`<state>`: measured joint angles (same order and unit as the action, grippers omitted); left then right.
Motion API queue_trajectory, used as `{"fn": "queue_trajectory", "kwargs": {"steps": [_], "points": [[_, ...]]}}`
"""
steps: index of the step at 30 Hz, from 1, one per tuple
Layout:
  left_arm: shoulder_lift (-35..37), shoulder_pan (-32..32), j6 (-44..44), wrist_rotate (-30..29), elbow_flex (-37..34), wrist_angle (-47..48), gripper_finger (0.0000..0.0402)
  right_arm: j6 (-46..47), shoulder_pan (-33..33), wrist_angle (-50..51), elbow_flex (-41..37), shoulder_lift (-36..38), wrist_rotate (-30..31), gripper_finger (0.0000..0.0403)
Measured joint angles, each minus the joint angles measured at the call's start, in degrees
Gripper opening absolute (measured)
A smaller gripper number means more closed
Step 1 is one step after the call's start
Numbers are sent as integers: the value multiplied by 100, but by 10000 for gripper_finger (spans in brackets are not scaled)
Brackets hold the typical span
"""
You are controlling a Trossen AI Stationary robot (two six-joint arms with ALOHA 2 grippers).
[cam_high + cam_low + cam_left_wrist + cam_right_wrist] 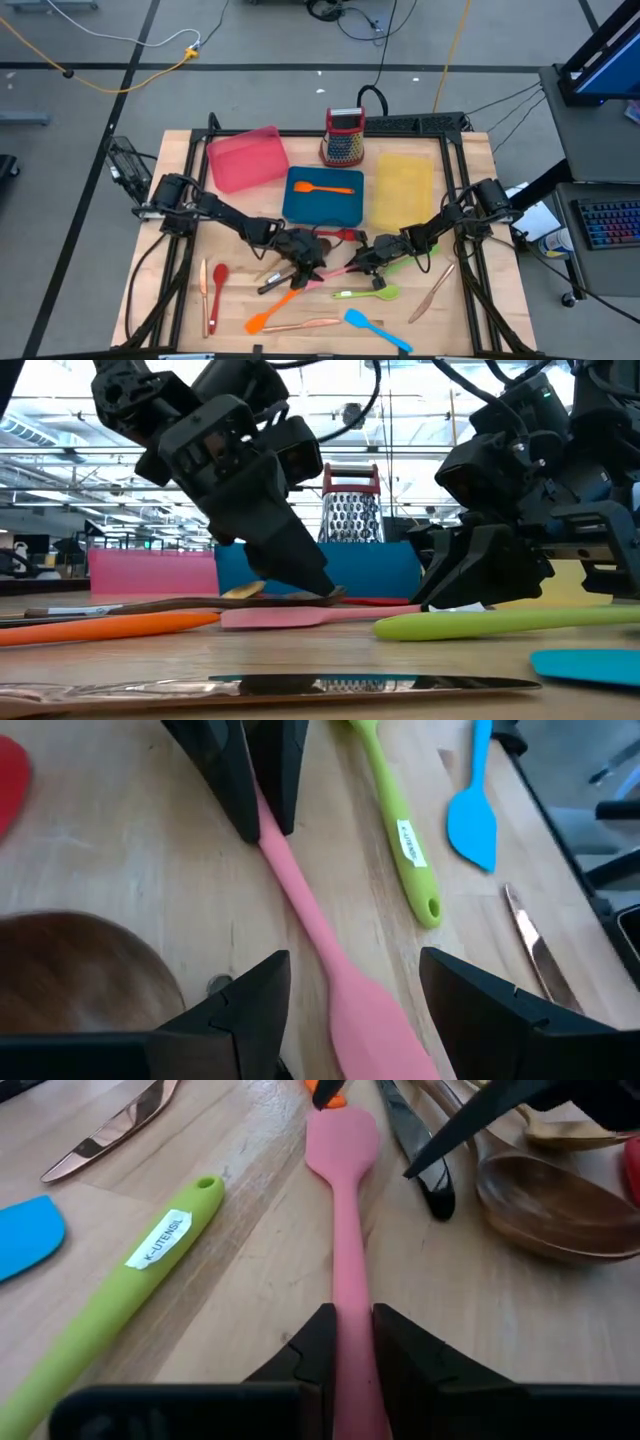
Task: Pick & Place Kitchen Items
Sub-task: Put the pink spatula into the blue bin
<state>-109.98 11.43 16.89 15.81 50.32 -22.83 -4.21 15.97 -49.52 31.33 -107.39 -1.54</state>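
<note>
The right gripper point(345, 1342) clenches the pink spatula point(342, 1200) handle – pickup underway. The left gripper point(345, 995) straddles its blade, released – next, lift toward a tray

Pink spatula point(345, 1230) flat on table, handle pinched; green point(120, 1295), blue point(472, 820), orange point(275, 310) utensils lie scattered nearby.

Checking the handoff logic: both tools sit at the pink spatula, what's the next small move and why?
Probably lift the right tool straight up a little. It is shut on the pink spatula handle, which lies flat on the table. The left tool stands open astride the blade end without gripping, so it should stay clear. The green spatula lies close beside, so go up rather than sideways.
</note>
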Motion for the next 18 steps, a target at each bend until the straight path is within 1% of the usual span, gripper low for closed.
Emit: {"fn": "queue_trajectory", "kwargs": {"steps": [3,6,9,14,18], "points": [[-57,-35,-18,117,21,142,230,-78,2,-80,-1,0,-2,45],[-181,-89,-30,238,234,379,230,-115,0,-113,-2,0,2,45],[-285,-136,-64,240,607,900,230,-118,0,-129,-4,0,4,45],[-380,-139,-293,216,1257,2331,230,-137,-4,-179,-7,0,31,45],[-387,-124,-195,230,1489,3026,229,-238,20,-212,-7,-2,140,45]]}}
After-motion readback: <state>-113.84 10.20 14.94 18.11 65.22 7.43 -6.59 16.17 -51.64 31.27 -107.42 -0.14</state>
